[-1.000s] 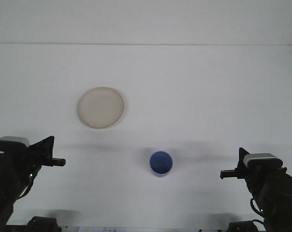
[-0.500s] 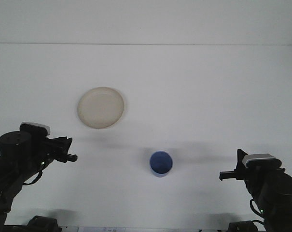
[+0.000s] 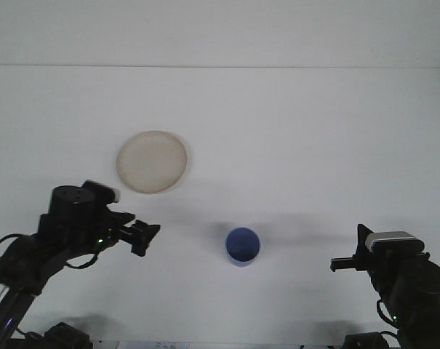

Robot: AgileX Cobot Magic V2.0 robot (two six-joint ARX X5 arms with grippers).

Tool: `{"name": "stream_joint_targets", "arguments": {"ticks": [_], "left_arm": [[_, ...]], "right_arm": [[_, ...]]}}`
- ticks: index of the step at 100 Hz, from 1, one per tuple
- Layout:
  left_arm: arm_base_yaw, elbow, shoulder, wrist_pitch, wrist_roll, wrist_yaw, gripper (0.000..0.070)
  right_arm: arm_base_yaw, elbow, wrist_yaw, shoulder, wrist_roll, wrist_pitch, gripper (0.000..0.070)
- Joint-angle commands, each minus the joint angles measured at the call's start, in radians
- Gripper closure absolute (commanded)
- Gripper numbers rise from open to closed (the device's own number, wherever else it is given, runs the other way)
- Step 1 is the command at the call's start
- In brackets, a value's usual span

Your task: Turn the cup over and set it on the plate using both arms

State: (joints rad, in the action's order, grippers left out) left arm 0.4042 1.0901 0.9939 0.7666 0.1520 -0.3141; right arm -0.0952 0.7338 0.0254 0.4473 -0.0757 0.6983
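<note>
A blue cup [image 3: 242,246] stands on the white table [image 3: 300,145] near the front centre, its opening facing up toward the camera. A round beige plate [image 3: 153,161] lies flat to the cup's back left, with nothing on it. My left gripper [image 3: 145,237] hovers open up and to the left of the cup, roughly two to three cup widths away, pointing right at it and holding nothing. My right gripper [image 3: 336,263] sits low at the front right, pointing left toward the cup from well off, seen side-on.
The table's far edge [image 3: 220,67] meets a plain white wall. Arm bases [image 3: 63,336] sit at the bottom corners of the view.
The left arm has swung down and rightward toward the cup, its gripper turning so the fingers show spread. The right arm, the cup and the plate have stayed put.
</note>
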Motion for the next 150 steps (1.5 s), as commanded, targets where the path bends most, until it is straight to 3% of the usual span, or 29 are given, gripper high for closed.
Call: {"name": "stream_joint_targets", "arguments": {"ticks": [1, 27, 75, 84, 87, 90, 101, 120, 135, 150], "left_arm": [[0.059, 0.016, 0.055, -0.032, 0.046, -0.011, 0.0201], [0.242, 0.105, 0.301, -0.116, 0.054, -0.008, 0.0199], [0.408, 0.261, 0.636, -0.131, 0.019, -0.007, 0.0198], [0.432, 0.261, 0.669, -0.15, 0.021, 0.024, 0.0204], [0.439, 0.261, 0.681, -0.16, 0.021, 0.045, 0.022], [0.446, 0.261, 0.693, -0.171, 0.022, 0.065, 0.0292], [0.456, 0.261, 0.716, -0.195, 0.022, 0.079, 0.0693], [0.45, 0.279, 0.716, -0.198, 0.043, 0.082, 0.069], [0.401, 0.375, 0.712, -0.108, 0.019, 0.089, 0.069], [0.307, 0.516, 0.712, 0.011, -0.032, 0.234, 0.069]], "right_arm": [[0.0, 0.009, 0.002, 0.006, -0.007, -0.01, 0.07], [0.0, 0.009, 0.002, 0.006, -0.007, -0.008, 0.07], [0.0, 0.009, 0.002, 0.006, -0.007, -0.004, 0.07], [0.0, 0.009, 0.002, 0.006, -0.007, -0.002, 0.07], [0.0, 0.009, 0.002, 0.006, -0.007, -0.001, 0.07], [0.0, 0.009, 0.002, 0.006, -0.007, -0.002, 0.07], [0.0, 0.009, 0.002, 0.006, -0.007, -0.002, 0.07], [0.0, 0.009, 0.002, 0.006, -0.007, 0.004, 0.07], [0.0, 0.009, 0.001, 0.006, -0.007, 0.017, 0.07], [0.0, 0.009, 0.001, 0.006, -0.007, 0.022, 0.07]]}}
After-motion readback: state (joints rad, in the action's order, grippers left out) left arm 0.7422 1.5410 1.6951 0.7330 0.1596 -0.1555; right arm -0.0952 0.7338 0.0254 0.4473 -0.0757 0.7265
